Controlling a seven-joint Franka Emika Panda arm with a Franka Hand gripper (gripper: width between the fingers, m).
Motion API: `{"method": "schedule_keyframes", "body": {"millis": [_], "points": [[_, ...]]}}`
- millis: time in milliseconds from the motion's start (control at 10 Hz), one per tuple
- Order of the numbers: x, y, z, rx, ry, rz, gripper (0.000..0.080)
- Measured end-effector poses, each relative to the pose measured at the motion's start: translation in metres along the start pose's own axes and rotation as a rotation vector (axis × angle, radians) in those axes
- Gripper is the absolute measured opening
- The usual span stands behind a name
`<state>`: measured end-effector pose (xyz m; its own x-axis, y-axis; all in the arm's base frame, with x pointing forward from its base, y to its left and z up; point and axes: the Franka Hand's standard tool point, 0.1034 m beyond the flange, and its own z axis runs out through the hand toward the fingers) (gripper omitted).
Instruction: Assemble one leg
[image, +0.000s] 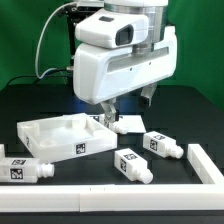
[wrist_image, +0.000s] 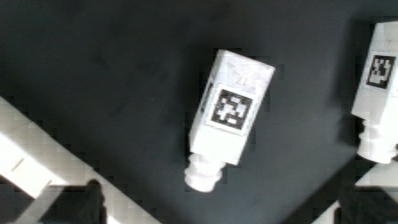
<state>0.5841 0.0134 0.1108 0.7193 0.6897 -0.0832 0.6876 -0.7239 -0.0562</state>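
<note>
My hand (wrist_image: 210, 203) hangs open above the desk (wrist_image: 107, 60), fingers (wrist_image: 68, 203) spread wide, gripping nothing. The leg (wrist_image: 228, 112) lies flat below it, untouched, just beside the square panel (image: 50, 145) toward the exterior view's right. A second leg (wrist_image: 377, 85) lies nearby.

The Panda's white arm (image: 120, 55) fills the upper centre of the exterior view, with the wrist bent so the gripper (image: 128, 108) points straight down at mid-frame. Its two grey fingers (image: 107, 112) stand spread wide apart. The wrist view shows the fingertips (wrist_image: 59, 203) only as blurs.
</note>
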Motion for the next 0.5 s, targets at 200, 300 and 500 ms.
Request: {"method": "schedule_keyframes", "body": {"millis": [200, 300, 500], "points": [[-0.003, 0.004, 0.021, -0.007, 0.019, 0.031, 0.0650], [-0.002, 0.004, 0.035, -0.004, 0.030, 0.063, 0.0650], [0.000, 0.015, 0.061, -0.038, 0.087, 0.098, 0.0650]]}}
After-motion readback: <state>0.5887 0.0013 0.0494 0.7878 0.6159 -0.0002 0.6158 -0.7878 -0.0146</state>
